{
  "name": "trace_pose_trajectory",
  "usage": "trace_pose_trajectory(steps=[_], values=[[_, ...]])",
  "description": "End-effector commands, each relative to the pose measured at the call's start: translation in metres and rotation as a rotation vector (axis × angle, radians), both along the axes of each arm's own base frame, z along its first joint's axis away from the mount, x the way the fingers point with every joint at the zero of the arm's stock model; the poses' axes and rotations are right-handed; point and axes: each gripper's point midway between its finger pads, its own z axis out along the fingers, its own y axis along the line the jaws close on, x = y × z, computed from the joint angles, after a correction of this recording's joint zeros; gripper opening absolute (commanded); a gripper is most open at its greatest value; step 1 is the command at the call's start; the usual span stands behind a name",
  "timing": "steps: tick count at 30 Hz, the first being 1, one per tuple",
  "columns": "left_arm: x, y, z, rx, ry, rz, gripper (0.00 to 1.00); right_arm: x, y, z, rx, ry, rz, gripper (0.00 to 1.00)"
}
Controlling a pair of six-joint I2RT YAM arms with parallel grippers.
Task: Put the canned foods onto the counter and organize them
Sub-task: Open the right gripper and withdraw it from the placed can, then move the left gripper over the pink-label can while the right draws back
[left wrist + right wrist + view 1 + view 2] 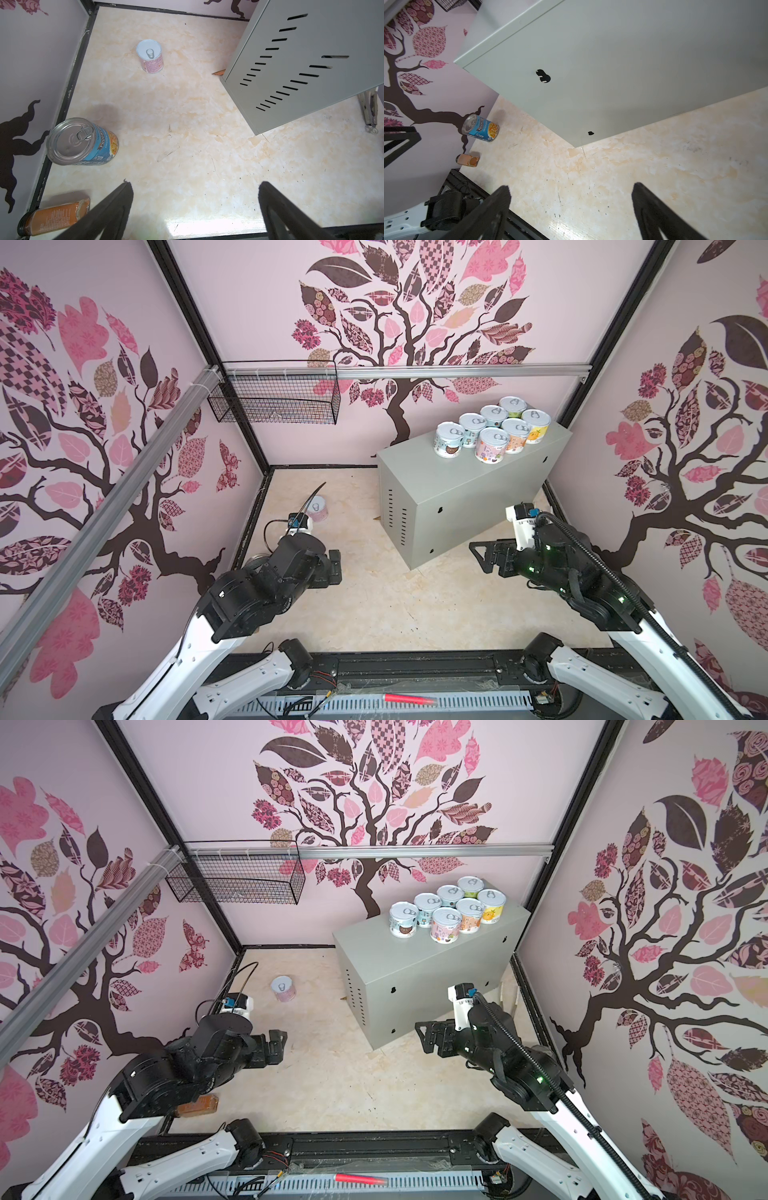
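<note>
Canned foods: seven short cans [492,429], upright, clustered on top of the counter [457,506] toward its far end. One pink-labelled short can [150,56], upright on the floor, well left of the counter. One blue-labelled can [83,142] on the floor by the left wall, with an orange jar [54,216] lying near it. Left gripper [195,187]: jaws spread wide, empty, over bare floor. Right gripper [572,187]: jaws spread wide, empty, near the counter's front corner, not touching it.
</note>
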Motion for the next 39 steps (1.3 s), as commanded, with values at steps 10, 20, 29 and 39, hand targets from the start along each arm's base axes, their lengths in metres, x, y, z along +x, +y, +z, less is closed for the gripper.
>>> trace_pose_trajectory(steps=[10,20,29,39], values=[[0.049,0.015,-0.042,-0.109,0.096,0.171,0.98,-0.021,0.015,-0.050,0.119,0.046,0.093,1.00],[0.105,0.025,-0.069,-0.096,0.173,0.256,0.98,-0.041,0.015,-0.104,0.186,0.131,0.119,1.00],[0.158,0.039,-0.089,-0.074,0.225,0.327,0.98,-0.048,0.018,-0.129,0.211,0.199,0.122,1.00],[0.218,0.085,-0.122,-0.090,0.239,0.431,0.98,-0.034,0.019,-0.134,0.204,0.199,0.072,1.00]])
